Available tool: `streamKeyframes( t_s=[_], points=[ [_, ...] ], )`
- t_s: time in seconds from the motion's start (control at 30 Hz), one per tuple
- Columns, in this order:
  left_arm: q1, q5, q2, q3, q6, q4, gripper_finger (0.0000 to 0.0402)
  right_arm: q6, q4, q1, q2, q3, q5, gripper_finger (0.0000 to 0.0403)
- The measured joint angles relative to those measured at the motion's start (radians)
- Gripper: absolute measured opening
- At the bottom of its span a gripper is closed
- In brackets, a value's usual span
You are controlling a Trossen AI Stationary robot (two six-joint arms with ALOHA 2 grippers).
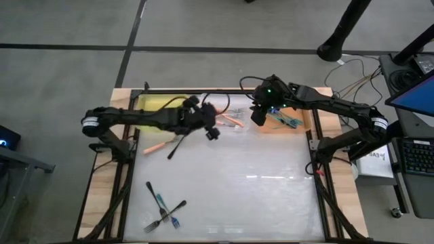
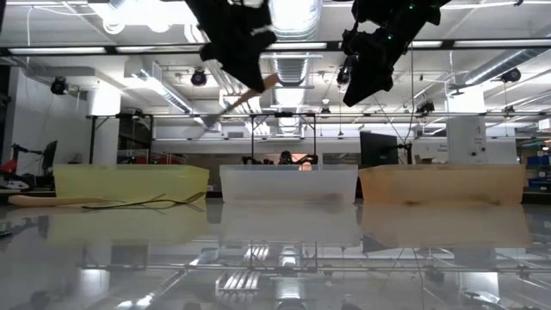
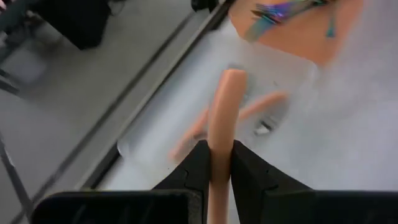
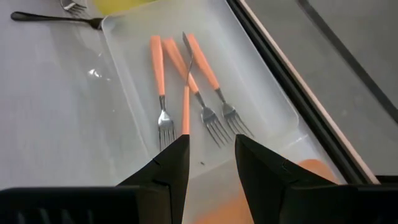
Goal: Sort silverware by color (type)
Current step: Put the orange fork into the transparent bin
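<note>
Glossy white tabletop is your working surface, and the clear middle tray is your landmark. Nearest you, well short of that tray and off to the left arm's side, a small cluster of black and teal forks lies unsorted; closer to the tray, on the same side, an orange fork and a black fork lie loose.

Your left gripper hangs over the tray's left-arm end, fingers pinched narrow on an orange-handled fork. The handle runs straight out ahead between the fingers, so its long axis already points toward the tray; I judge the drop turns on bringing it over the tray's floor. The left arm is the one carrying, so it owns this move.

Inside the tray, three orange forks lie roughly parallel, tines toward the right wrist camera. Your right gripper hovers above the tray's other end, fingers partly open, holding nothing. Beyond it, the orange-tinted tray holds teal forks.
</note>
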Motion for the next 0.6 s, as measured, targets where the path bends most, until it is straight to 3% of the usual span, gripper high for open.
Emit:
streamKeyframes(
  t_s=[0.27, 0.43, 0.6],
  points=[
    [0.134, 0.022, 0.156, 0.066, 0.183, 0.217, 0.0026, -0.024, 0.008, 0.0, 0.0, -0.004, 0.068, 0.0121],
    [0.183, 0.113, 0.266, 0.159, 0.206, 0.219, 0.0026, -0.03, 0.008, 0.0, 0.0, -0.009, 0.103, 0.0121],
    [0.195, 0.117, 0.362, 0.28, 0.258, 0.18, 0.0026, -0.045, 0.007, 0.0, 0.0, -0.019, 0.104, 0.0121]
  ],
)
